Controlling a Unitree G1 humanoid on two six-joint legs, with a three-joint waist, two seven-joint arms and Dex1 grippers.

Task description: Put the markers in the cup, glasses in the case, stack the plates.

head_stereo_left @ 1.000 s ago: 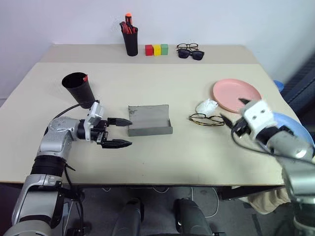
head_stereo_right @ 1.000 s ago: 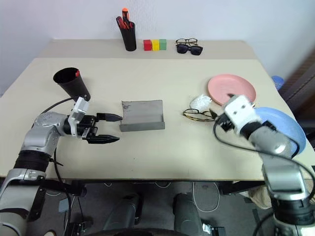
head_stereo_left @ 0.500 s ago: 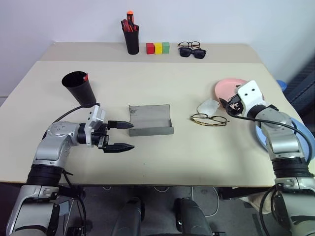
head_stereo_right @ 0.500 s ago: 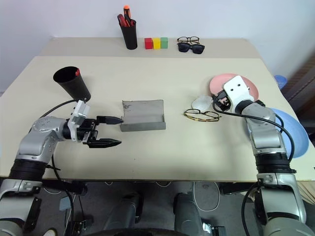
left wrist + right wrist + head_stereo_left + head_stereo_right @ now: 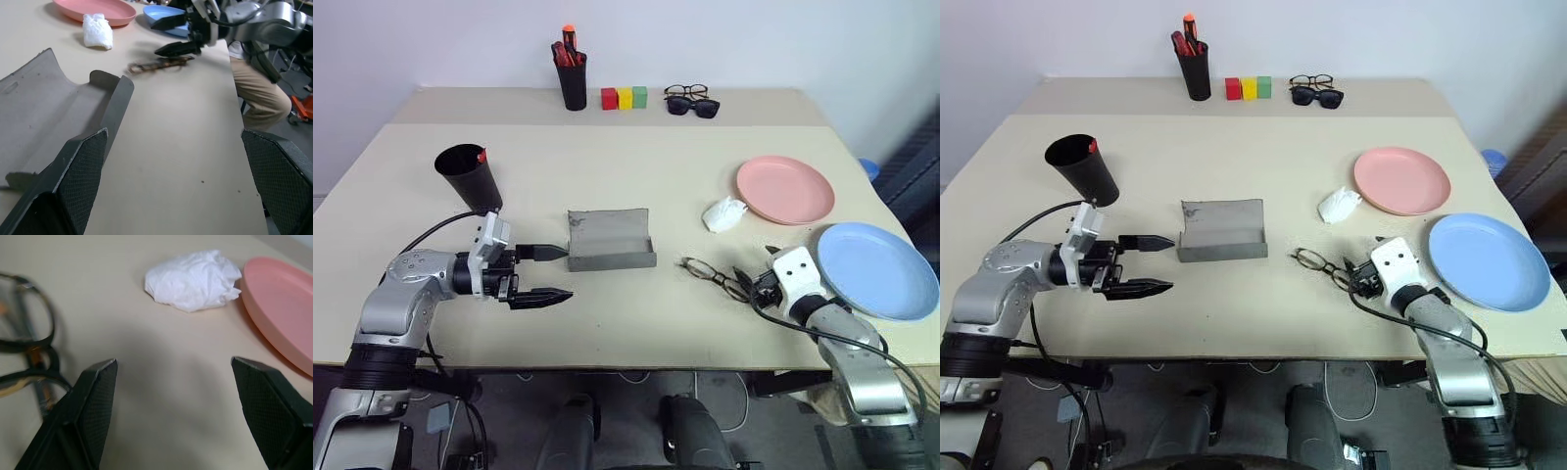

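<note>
Tortoiseshell-rimmed oval glasses (image 5: pixel 1320 263), felt-like grey hinged case (image 5: pixel 1222 230), crumpled white tissue (image 5: pixel 1338 204)

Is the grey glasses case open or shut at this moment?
Open. The case lies on the table with its lid folded back flat, its inside is bare, and the glasses lie outside it, apart, on the table.

Glasses (image 5: pixel 715 276) beside open grey case (image 5: pixel 611 240)
</note>
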